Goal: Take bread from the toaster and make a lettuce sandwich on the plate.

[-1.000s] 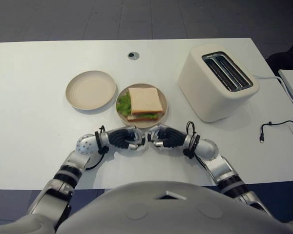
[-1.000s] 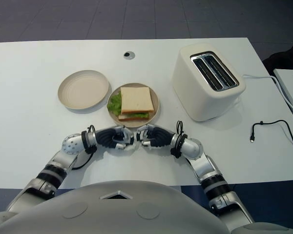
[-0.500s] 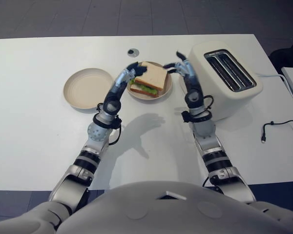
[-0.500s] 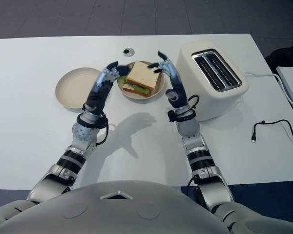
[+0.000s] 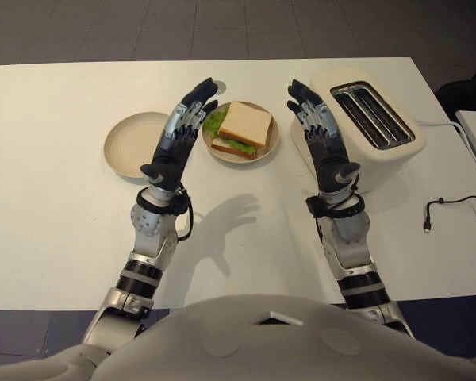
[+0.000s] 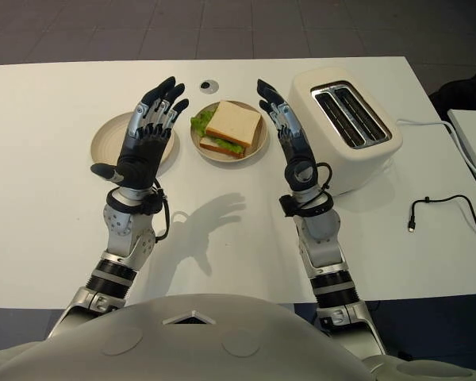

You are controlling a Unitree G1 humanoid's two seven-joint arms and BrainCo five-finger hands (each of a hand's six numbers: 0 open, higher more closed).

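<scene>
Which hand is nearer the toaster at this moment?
Right. The right hand is held up, open, right beside the toaster. The left hand is held up, open, on the other side of the sandwich plate, by the empty plate.

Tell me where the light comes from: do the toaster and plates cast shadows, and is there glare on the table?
Left eye view: the toaster casts a soft shadow on the table along its near side, the empty plate a thin one by its near rim, so light likely falls from above and beyond. Right eye view: the sandwich plate likewise; table evenly bright, no glare spot.
</scene>
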